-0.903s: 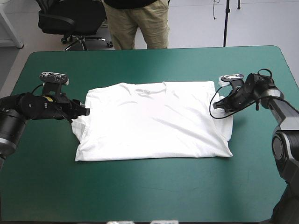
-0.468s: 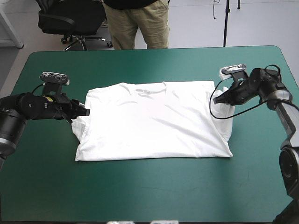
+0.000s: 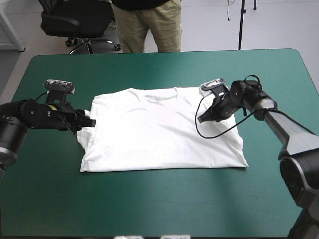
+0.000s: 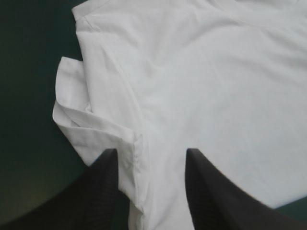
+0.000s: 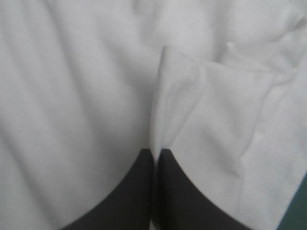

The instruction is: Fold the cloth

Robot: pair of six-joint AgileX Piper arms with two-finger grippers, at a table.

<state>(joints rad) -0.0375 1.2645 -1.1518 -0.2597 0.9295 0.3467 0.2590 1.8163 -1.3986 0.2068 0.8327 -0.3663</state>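
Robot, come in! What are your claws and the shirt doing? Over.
Left gripper open, well above the sleeve. Right gripper shut on the T-shirt, pinching a fold. Rest lies flat. Nothing in the way.

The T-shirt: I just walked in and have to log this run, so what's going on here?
Two robot arms are folding a white T-shirt spread flat on the teal-green table. The right hand is shut on a fold of its right side, held over the shirt's body. The left hand is open, its fingers well above the left sleeve.

T-shirt (image 3: 159,134) flat on teal-green cover (image 3: 149,199)
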